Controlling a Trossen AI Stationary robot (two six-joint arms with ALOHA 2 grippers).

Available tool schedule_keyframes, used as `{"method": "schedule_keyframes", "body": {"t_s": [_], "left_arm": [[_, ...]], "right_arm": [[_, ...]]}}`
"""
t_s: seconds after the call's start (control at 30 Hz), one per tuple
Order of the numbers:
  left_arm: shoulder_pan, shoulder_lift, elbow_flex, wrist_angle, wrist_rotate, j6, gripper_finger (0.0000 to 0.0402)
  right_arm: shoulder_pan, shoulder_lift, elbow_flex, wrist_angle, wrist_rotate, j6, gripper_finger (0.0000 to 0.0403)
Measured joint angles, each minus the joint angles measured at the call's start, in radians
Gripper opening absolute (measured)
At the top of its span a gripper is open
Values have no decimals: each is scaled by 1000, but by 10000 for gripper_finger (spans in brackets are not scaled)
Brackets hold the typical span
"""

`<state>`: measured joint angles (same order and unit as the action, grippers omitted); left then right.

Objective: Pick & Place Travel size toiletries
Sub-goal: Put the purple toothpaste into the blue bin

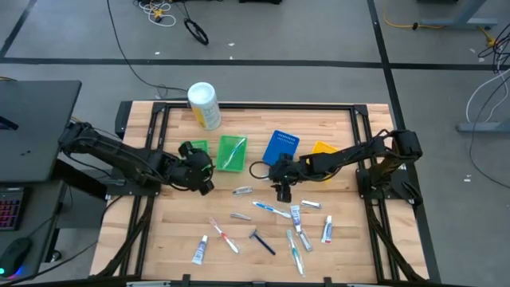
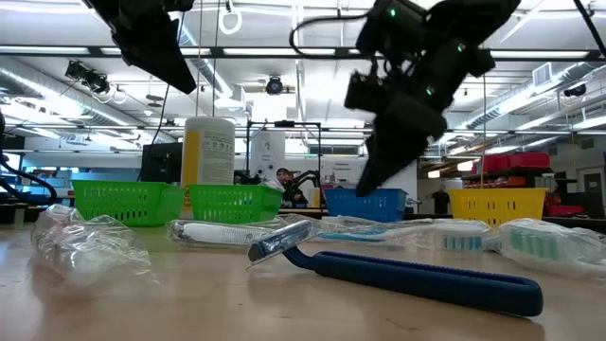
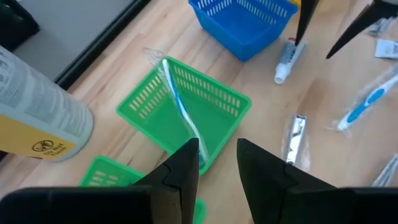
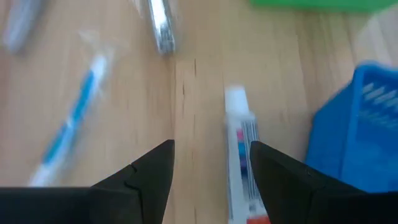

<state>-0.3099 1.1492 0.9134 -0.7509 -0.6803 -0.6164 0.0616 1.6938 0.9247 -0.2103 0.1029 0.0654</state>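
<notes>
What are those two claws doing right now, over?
Right claw open, above a white tube beside blue bin. Left claw open, empty, over green bin holding a toothbrush. Nothing blocking.

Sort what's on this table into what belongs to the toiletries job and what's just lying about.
Job:
toothbrush leaning in the green bin
small tube under the open right tool
blue razor
silvery packet
left tool

Lying about:
white-and-yellow canister
blue bin
yellow bin

Quick tally: 4 bins – 2 green [image 1: 231,151], 1 blue [image 1: 280,146], 1 yellow [image 1: 323,148]. 1 white-and-yellow canister [image 1: 203,104], 1 dark razor [image 1: 261,241], and roughly 4 small white tubes [image 1: 200,250].
</notes>
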Motion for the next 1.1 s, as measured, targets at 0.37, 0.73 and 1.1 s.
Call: {"method": "schedule_keyframes", "body": {"t_s": [0.37, 0.73, 1.1], "left_arm": [[18, 0, 0, 0, -16, 0, 115], [22, 0, 0, 1, -15, 4, 115], [22, 0, 0, 0, -15, 3, 116]], "right_arm": [[-58, 111, 0, 129, -8, -70, 220], [-94, 134, 0, 103, -2, -81, 219], [-94, 134, 0, 97, -27, -72, 124]]}}
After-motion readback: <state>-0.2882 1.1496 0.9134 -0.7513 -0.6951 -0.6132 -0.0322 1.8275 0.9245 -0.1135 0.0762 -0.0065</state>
